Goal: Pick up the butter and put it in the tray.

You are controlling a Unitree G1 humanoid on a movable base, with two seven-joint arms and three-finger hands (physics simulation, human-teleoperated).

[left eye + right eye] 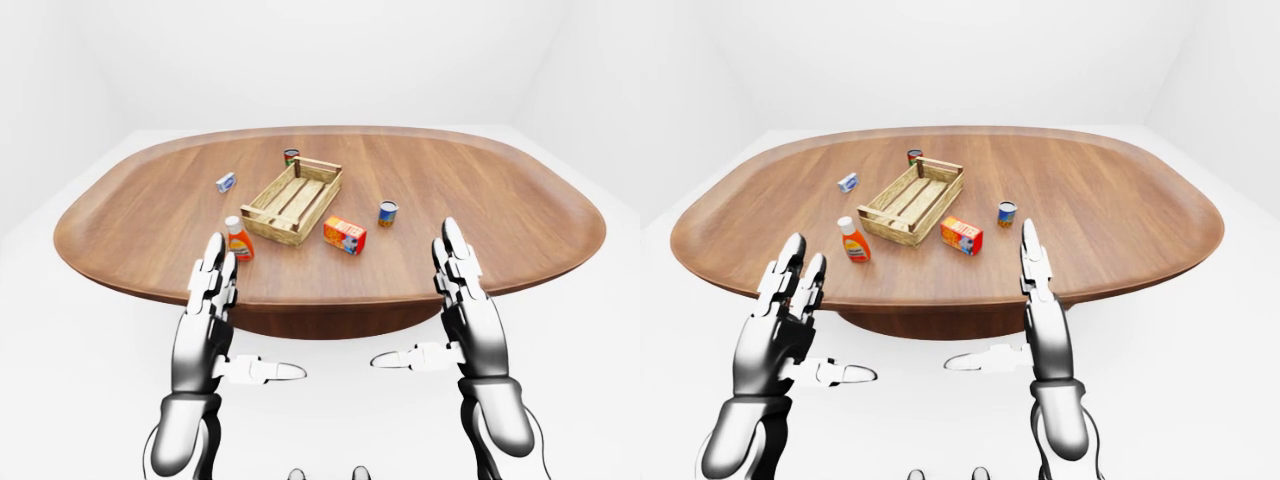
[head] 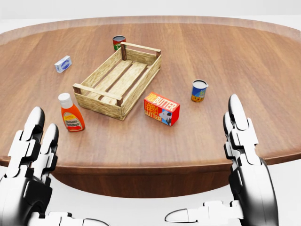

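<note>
The butter (image 2: 162, 108) is a red and orange box lying on the wooden table (image 2: 235, 52), just right of the tray's near corner. The tray (image 2: 101, 104) is a slatted wooden crate, set at a slant and with nothing in it. Both my hands hover at the table's near edge, well short of the butter, palms facing inward. My left hand (image 1: 245, 322) is open, fingers up and thumb pointing right. My right hand (image 1: 425, 305) is open too, thumb pointing left. Neither holds anything.
A ketchup bottle (image 2: 70, 113) stands left of the tray, close to my left fingers. A blue and yellow can (image 2: 199, 90) stands right of the butter. A red and green can (image 2: 118, 42) sits beyond the tray, and a small white and blue box (image 2: 63, 64) lies at its upper left.
</note>
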